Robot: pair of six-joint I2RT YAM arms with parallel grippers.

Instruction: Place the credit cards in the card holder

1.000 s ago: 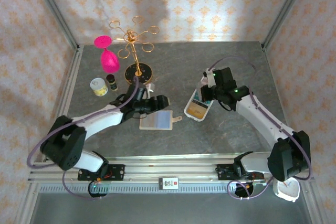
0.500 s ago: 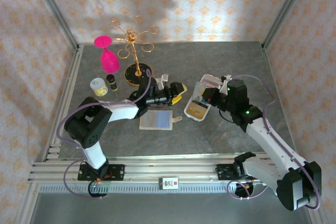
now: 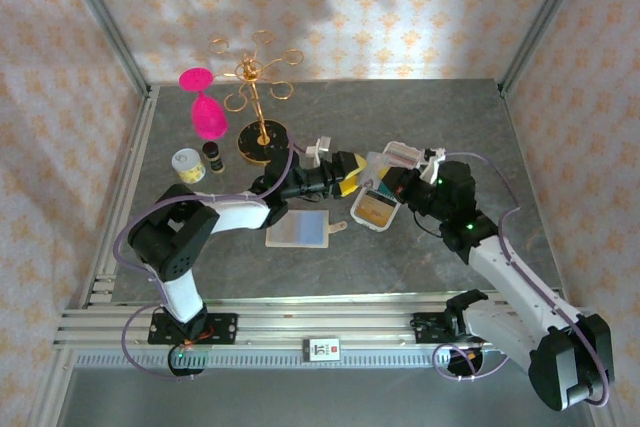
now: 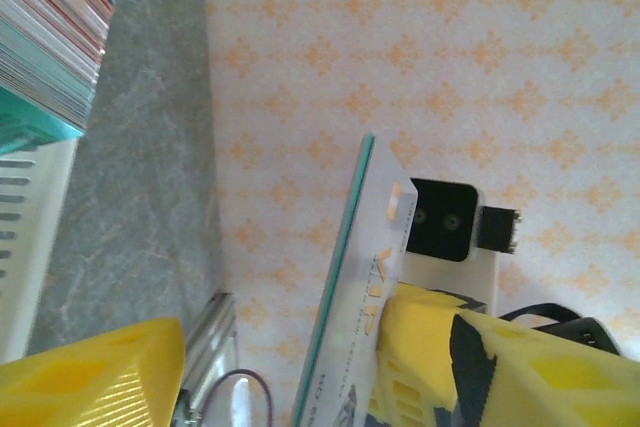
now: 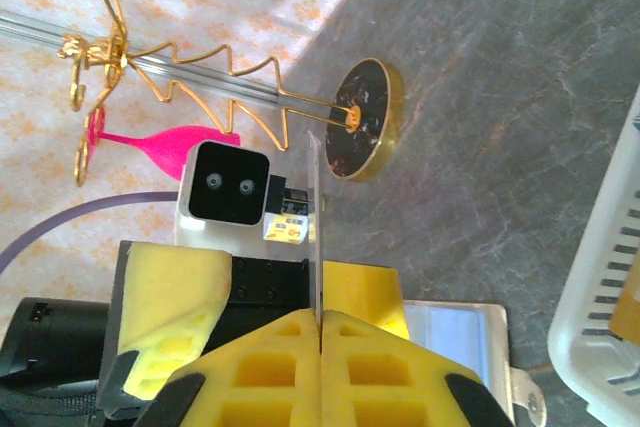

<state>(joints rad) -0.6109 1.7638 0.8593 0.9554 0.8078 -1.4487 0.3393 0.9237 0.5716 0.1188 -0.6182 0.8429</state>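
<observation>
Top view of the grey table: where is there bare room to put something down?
Free: the far right corner behind the white slotted basket, and the near strip between the pale blue flat sleeve and the metal rail. Crowded: the far left around the gold wire stand, and the middle around that basket.

Top external: you look steeply down from above and behind the arm bases, far enough back to take in the whole table.

Left wrist: close, rolled sideways, facing the wall.

Right wrist: close, rolled too, facing the gold stand, also seen from overhead.

Both wrist views share one credit card, edge-on.
</observation>
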